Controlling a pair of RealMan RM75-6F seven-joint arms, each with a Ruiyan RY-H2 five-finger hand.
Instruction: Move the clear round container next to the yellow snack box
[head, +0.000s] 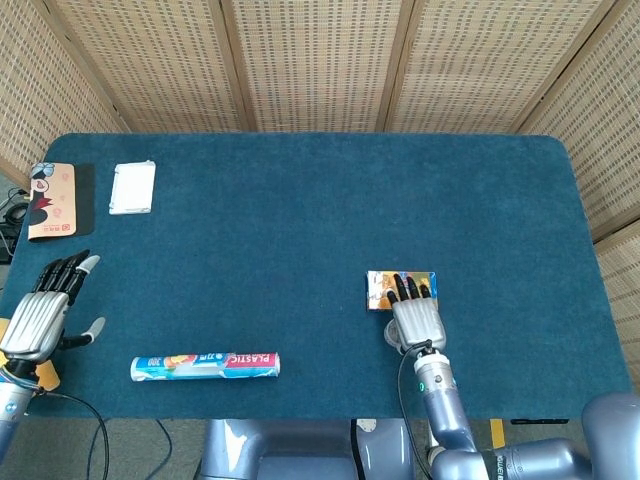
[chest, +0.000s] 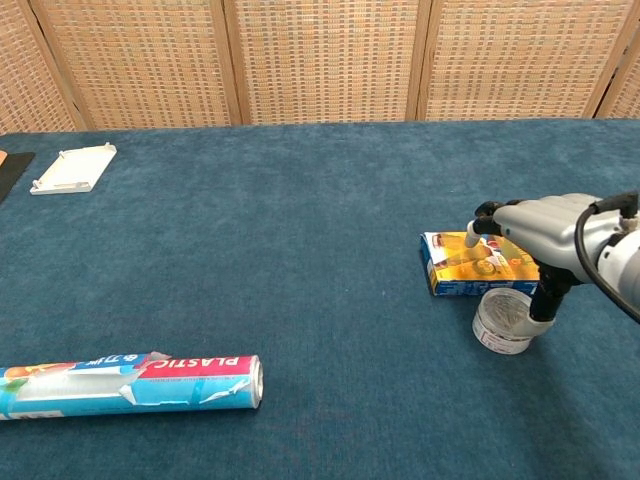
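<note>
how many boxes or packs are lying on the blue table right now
3: the yellow snack box by the right hand, beside the clear round container; the plastic wrap box at the near left; a cartoon-printed pack at the far left. None seem hidden.

Whole table (head: 300, 200) is covered in a deep teal-blue felt. The snack box (chest: 470, 262) is yellow on top with dark blue sides and a bit of red and white print at its left end. The container (chest: 503, 322) is see-through with a whitish label band. Plastic wrap roll (chest: 130, 384) near left: light blue, red strip with white "PLASTIC" lettering. Far left is a small white tray (chest: 74, 167). Both hands (head: 38, 315) (chest: 535, 225) are silver-grey with black fingers. Backdrop is tan woven screens (head: 320, 60).
</note>
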